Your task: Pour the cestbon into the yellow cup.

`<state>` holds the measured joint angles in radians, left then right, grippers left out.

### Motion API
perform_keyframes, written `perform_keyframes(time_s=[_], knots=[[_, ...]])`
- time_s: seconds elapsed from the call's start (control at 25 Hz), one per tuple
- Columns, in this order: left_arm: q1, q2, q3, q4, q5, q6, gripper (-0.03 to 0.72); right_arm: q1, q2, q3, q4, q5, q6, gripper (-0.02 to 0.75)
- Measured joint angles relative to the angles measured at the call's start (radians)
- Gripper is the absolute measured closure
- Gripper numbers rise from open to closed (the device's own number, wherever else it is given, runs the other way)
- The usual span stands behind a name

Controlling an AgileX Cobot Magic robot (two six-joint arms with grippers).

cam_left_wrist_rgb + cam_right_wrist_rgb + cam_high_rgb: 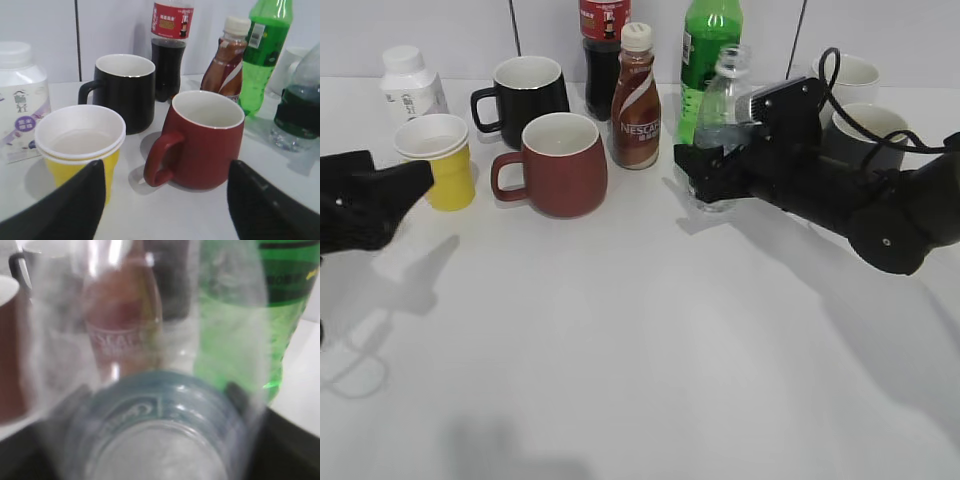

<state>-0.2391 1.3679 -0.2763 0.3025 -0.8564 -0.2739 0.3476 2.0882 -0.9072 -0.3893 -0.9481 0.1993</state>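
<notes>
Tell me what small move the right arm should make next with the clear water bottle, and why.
Probably close the gripper on it. The right gripper sits around the small clear plastic water bottle with the dark green label, which stands upright on the white table close beside the tall green soda bottle. The yellow tapered cup is far left, past the maroon mug, so a grip likely comes first.

the cestbon [724, 110] is clear, thin shiny plastic. yellow cup [80, 148] looks matte, papery, white inside. maroon mug [204, 140] and black mug [125, 90] have that glossy ceramic glaze. table [640, 340] is smooth, matte white. Right pincer [705, 165] is dull black plastic.
</notes>
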Motion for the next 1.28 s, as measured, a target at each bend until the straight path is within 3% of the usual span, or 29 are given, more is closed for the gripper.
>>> perform_keyframes(time_s=[0.16, 0.28, 0.68, 0.96, 1.28], knots=[[0.0, -0.111, -0.051, 0.038, 0.248, -0.075, 0.143, 0.0, 0.0, -0.001, -0.007, 0.001, 0.038, 0.096], [-0.015, -0.181, -0.119, 0.055, 0.461, -0.124, 0.147, 0.0, 0.0, -0.001, -0.007, 0.027, 0.048, 0.069], [-0.166, -0.325, -0.31, -0.015, 1.031, -0.136, 0.148, 0.0, -0.097, 0.077, -0.007, 0.152, 0.071, 0.066], [-0.179, -0.386, -0.445, -0.084, 1.456, -0.136, 0.151, 0.0, -0.192, 0.158, -0.063, 0.254, 0.171, 0.066], [-0.179, -0.476, -0.48, -0.158, 1.794, -0.136, 0.151, 0.0, -0.288, 0.183, -0.244, 0.494, 0.37, 0.079]])
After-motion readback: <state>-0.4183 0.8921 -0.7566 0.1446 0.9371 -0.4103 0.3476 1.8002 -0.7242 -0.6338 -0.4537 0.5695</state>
